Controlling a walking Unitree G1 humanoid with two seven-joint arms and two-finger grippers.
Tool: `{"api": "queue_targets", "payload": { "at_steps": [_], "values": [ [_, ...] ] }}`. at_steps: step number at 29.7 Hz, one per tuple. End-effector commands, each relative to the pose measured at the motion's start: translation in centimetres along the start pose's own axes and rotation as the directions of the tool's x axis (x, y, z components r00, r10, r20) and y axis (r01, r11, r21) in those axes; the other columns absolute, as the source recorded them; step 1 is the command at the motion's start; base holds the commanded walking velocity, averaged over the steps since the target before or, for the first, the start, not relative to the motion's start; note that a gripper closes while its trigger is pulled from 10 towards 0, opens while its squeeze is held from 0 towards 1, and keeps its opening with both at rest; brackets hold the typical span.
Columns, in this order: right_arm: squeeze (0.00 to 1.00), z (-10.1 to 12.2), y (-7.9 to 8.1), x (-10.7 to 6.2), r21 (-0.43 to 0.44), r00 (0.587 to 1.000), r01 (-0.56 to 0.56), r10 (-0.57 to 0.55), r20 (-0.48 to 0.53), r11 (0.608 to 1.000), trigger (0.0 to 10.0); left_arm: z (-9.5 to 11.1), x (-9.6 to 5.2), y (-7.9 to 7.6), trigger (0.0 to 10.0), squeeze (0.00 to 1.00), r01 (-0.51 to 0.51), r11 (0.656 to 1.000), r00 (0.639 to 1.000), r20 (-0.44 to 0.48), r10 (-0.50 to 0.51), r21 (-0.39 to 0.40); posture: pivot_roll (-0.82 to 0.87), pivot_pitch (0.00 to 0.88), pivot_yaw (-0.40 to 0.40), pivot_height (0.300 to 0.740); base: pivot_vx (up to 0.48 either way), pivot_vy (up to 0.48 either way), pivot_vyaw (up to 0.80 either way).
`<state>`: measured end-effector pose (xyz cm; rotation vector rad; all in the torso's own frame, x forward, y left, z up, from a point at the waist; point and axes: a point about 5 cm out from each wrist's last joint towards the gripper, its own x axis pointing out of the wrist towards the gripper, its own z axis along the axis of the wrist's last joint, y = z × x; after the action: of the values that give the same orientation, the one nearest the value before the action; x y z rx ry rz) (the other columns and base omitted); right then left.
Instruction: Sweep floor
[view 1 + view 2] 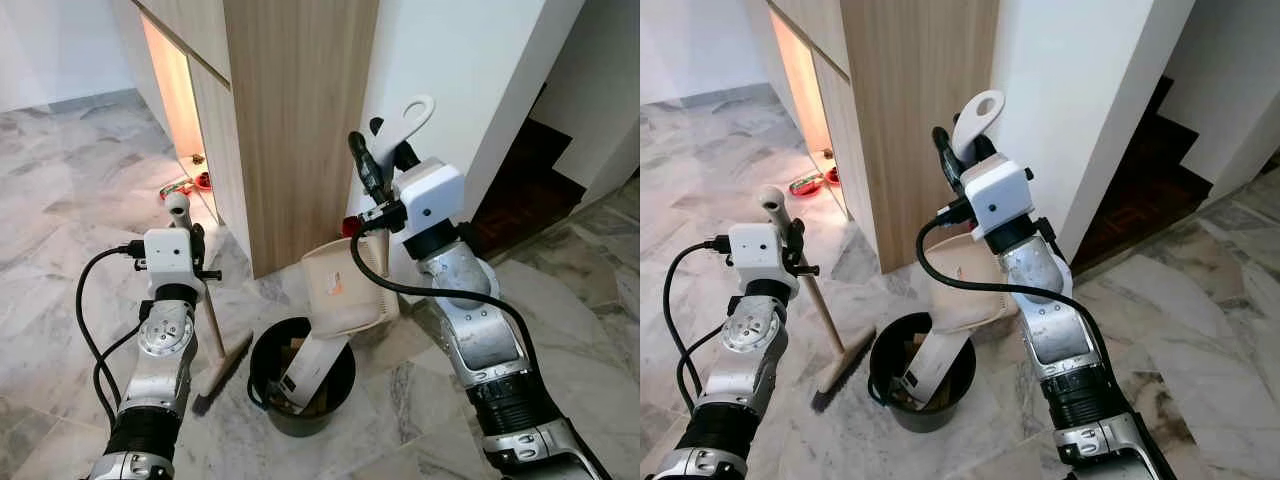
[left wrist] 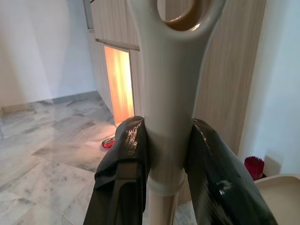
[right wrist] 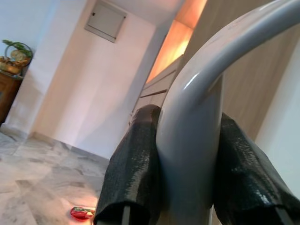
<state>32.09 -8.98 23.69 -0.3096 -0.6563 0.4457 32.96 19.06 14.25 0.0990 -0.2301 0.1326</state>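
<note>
Broom (image 1: 212, 340): light, stiff wooden shaft, grey cap on top; best held high near the cap. Stood upright on marble floor (image 1: 60, 200), bristle head beside black bin (image 1: 300, 385). Clamped at the cap neck by left gripper (image 2: 168, 154), fingers closed on both sides.

Dustpan (image 1: 345, 290): light rigid plastic, looped handle. Hung tilted over the bin, mouth down. Handle pinched in right gripper (image 3: 187, 164), fingers closed around it, beside wooden cabinet (image 1: 290, 120).

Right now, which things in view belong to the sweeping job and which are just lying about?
In use:
broom, held by left end effector
dustpan, held by right end effector
black bin

Lying about:
red items by the lit cabinet
</note>
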Motion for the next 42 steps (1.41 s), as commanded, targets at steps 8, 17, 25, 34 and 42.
{"api": "queue_targets", "payload": {
  "at_steps": [8,17,25,34,42],
  "values": [
    [0.0,2.3,0.7,0.1,-0.134,0.987,-0.119,0.131,0.087,0.984,10.0,1.2,0.5,-0.3,10.0,0.0,0.011,1.0,0.998,0.062,-0.01,-0.01,0.03,0.0,-0.035,0.74,0.0,0.0,0.0],
    [0.0,2.5,1.7,0.0,-0.18,0.976,-0.186,0.203,0.078,0.966,10.0,1.0,0.3,0.0,10.0,0.0,0.002,1.0,0.999,0.053,-0.001,-0.01,0.03,0.0,-0.041,0.74,0.0,0.0,0.0],
    [0.0,3.5,1.5,0.3,-0.029,0.981,-0.152,0.155,0.117,0.988,10.0,1.0,0.4,0.0,10.0,0.0,-0.006,1.0,0.999,0.053,0.006,-0.01,0.03,0.0,-0.046,0.74,0.0,0.0,0.0],
    [0.0,4.1,1.0,0.5,0.021,0.981,-0.149,0.145,0.129,0.989,10.0,1.1,0.4,0.2,10.0,0.0,-0.014,1.0,0.998,0.055,0.014,-0.006,0.03,0.0,-0.048,0.74,0.0,0.0,0.0],
    [0.0,4.2,0.3,0.5,-0.108,0.985,-0.121,0.133,0.111,0.987,10.0,1.1,0.4,0.2,10.0,0.0,-0.014,1.0,0.998,0.057,0.015,-0.006,0.03,0.0,-0.046,0.74,0.0,0.0,0.0]
  ]
}}
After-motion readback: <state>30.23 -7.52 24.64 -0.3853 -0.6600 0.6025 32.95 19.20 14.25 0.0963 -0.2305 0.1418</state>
